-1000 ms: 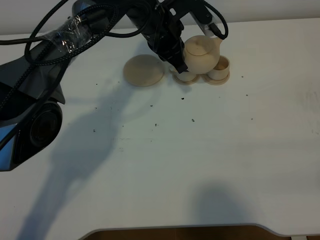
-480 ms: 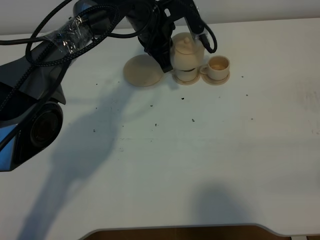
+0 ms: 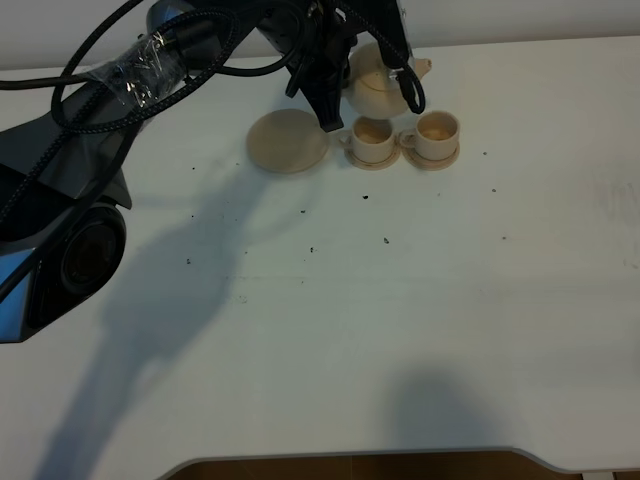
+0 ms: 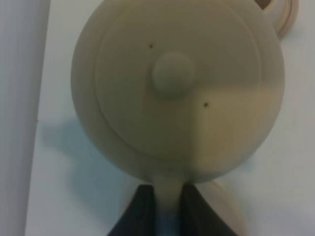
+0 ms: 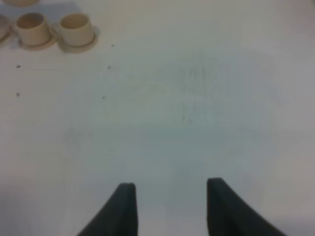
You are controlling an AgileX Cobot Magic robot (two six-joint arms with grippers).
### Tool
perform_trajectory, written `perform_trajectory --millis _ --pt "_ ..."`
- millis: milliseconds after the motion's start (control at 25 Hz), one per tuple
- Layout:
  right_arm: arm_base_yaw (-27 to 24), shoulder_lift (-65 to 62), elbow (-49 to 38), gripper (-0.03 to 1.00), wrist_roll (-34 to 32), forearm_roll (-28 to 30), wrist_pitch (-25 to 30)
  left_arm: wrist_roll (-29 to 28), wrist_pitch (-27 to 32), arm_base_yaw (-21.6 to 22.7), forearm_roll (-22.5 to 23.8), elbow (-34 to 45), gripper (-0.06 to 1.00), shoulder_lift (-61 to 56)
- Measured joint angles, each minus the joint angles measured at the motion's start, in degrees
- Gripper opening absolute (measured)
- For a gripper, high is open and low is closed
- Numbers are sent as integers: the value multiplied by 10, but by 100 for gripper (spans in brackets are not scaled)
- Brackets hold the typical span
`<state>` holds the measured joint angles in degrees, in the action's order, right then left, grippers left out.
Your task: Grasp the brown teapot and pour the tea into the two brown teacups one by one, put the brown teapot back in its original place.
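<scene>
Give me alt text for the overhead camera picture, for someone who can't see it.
The left gripper holds a tan teapot by its handle, close by two matching teacups on small saucers. A wider bare saucer lies left of them on a white table.

brown teapot point(image 3: 376, 90): light tan, plain | brown teacups point(image 3: 372, 141): light tan | wide saucer point(image 3: 287, 141): light tan | table point(image 3: 400, 300): white, dark specks | left arm point(image 3: 312, 55): black

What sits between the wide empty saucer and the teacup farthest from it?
The other brown teacup, as the exterior high view shows.
</scene>
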<state>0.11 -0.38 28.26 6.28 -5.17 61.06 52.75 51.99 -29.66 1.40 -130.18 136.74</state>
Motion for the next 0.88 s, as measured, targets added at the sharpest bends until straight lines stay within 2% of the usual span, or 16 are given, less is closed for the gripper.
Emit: perform_trajectory --millis 200,480,880 --pt "0 0 0 36 0 0 0 15 -5 0 5 0 11 0" --pt "0 0 0 36 0 0 0 19 -10 0 46 0 11 0" --pt "0 0 0 36 0 0 0 59 -45 0 56 0 11 9"
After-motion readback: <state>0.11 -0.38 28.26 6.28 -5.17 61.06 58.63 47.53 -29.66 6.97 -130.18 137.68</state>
